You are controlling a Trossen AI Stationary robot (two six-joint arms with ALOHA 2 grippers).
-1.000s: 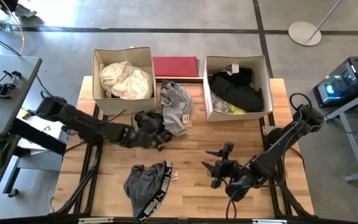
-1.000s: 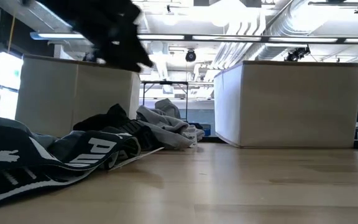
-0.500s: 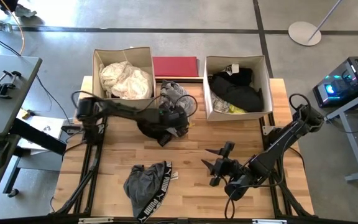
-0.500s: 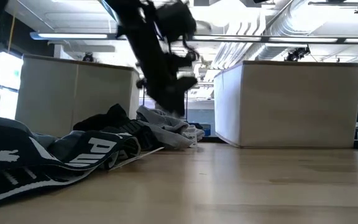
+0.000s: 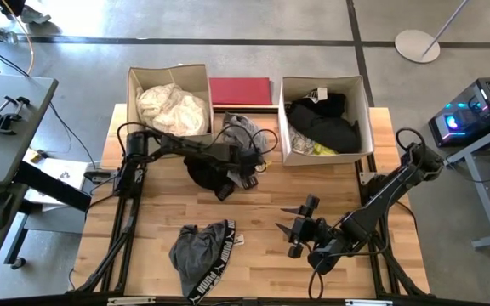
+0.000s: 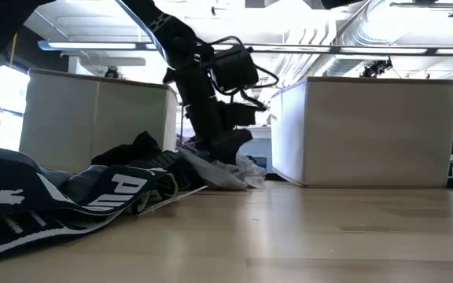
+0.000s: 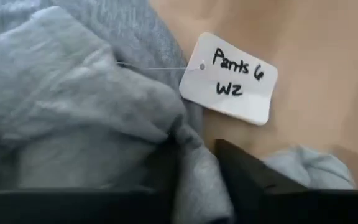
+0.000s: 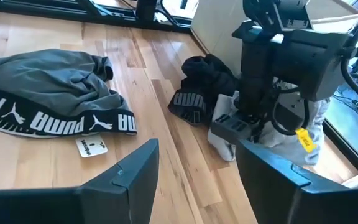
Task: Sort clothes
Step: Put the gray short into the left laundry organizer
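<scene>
A light grey garment [image 5: 239,134] lies crumpled on the table between the two boxes, with a paper tag [image 7: 229,78] on a thread. My left gripper [image 5: 247,168] is down on the garment's near end, shut on a fold of it. A black garment [image 5: 204,174] lies just left of it, touching the grey one. A dark grey garment with a PUMA waistband [image 5: 201,253] lies flat near the front edge. My right gripper [image 5: 294,231] hovers open at the front right, with nothing between its fingers. My left gripper pinches a raised fold of the light grey garment [image 7: 194,165] between its two fingers [image 7: 247,177], close beside the paper tag. The fingers come from above, pointing down. The garment [image 6: 230,171] lies slack on the table.
A cardboard box [image 5: 130,102] at the back left holds cream-white clothes. A second box [image 5: 282,119] at the back right holds black clothes and a neon yellow one. A flat red board [image 5: 240,91] lies between the boxes. Bare wood shows in the table's middle and front right.
My left gripper has swung from above the black garment toward the table's right edge, then come down onto the near end of the light grey garment. My right arm has kept still.
</scene>
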